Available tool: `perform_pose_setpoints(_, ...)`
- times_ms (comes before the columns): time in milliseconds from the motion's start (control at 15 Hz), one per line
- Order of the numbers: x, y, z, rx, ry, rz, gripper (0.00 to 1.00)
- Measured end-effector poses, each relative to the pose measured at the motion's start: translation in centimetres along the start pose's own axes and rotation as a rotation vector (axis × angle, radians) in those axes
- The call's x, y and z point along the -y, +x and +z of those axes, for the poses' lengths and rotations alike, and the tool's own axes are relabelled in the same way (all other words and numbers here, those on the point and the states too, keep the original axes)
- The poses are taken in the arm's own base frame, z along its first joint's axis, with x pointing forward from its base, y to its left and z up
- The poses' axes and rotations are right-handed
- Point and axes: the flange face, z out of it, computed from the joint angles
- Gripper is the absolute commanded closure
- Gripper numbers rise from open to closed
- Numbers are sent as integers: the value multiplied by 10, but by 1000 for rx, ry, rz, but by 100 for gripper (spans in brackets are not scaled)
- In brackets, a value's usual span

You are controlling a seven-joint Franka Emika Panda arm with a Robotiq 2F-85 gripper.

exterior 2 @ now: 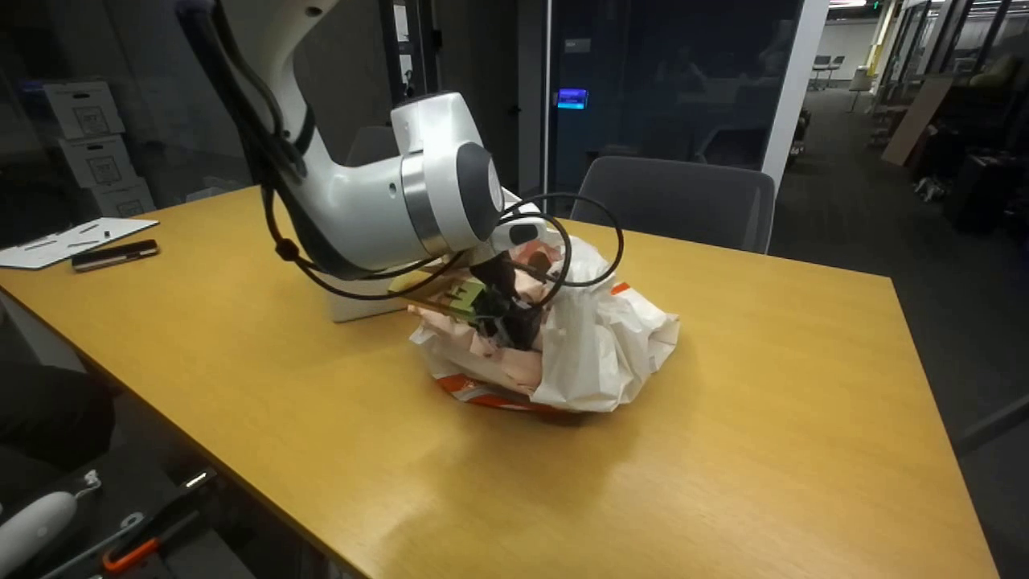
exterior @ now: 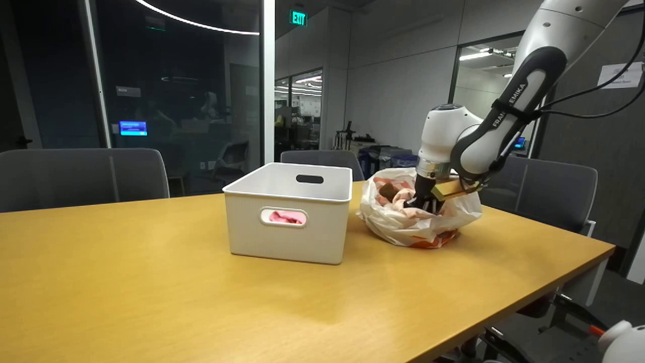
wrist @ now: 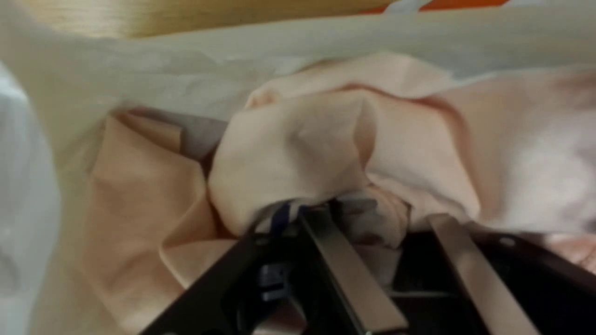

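1. The rumpled pale pink cloth (wrist: pixel 298 153) lies inside the crinkled white plastic bag with orange print (exterior: pixel 388 227), on the yellow wooden counter (exterior: pixel 151 282).
2. I'd expect it to be light, soft and floppy, with little to break; the raised fold near its middle looks the best place to pinch.
3. The black two-fingered tool (wrist: pixel 379 221) is down among the folds, its jaws apart, gripping nothing that I can see.
4. The white arm (exterior: pixel 476 156) slopes down from above, wrist pointing nearly straight down.
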Motion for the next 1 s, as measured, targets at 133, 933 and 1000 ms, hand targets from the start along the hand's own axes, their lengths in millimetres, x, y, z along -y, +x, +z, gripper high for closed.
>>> perform_pose_setpoints(133, 8, 3, -10, 15, -32, -23, 10)
perform_pose_setpoints(933, 77, 25, -156, -152, -91, -133, 0)
perform_pose_setpoints(1000, 86, 25, -170, -174, -70, -138, 0)
